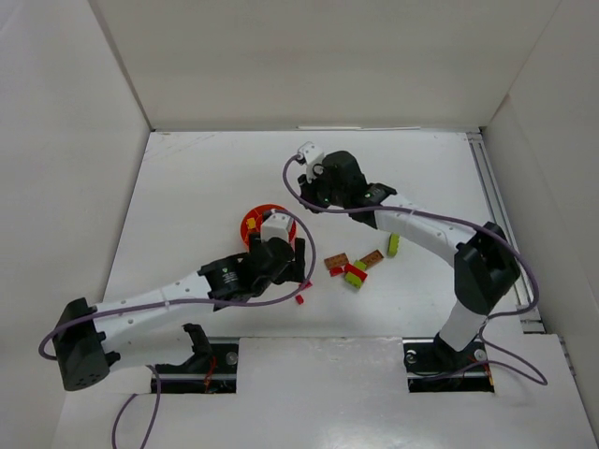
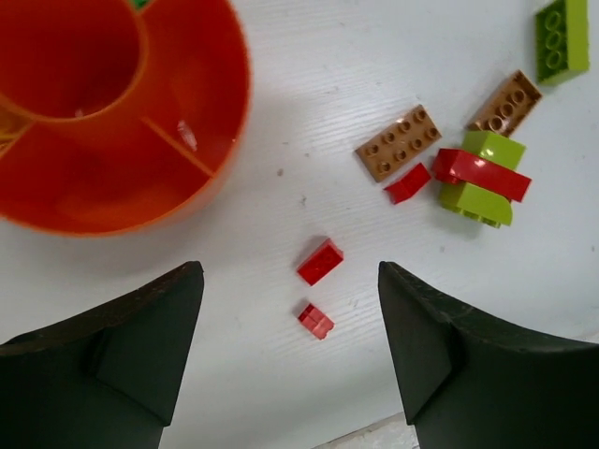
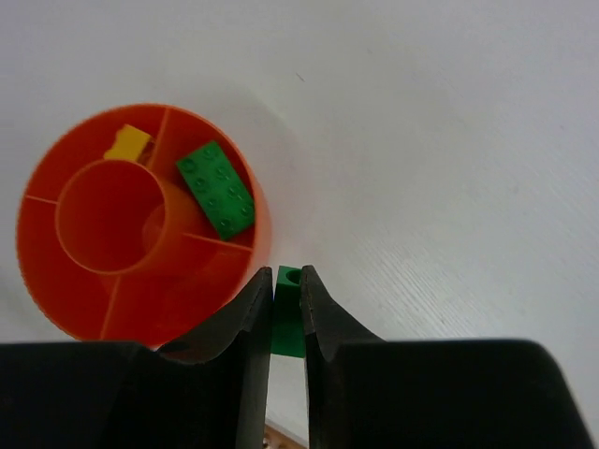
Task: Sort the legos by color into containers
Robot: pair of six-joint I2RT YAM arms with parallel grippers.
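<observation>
A robot lab bench [image 1: 206, 187] — white panel walls [image 1: 309, 65] box in two bolted arms [image 1: 150, 309].

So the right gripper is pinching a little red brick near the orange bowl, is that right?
Not quite: the brick in the right gripper is green, not red. It is near the orange bowl, as the right wrist view shows.

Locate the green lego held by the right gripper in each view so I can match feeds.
Top external: not visible; hidden under the right arm's wrist, up-right of the orange bowl.
Left wrist: not in it.
Right wrist: green lego bottom centre, pinched in the right gripper.
Shared landmark: the orange bowl, in all three views.
</observation>
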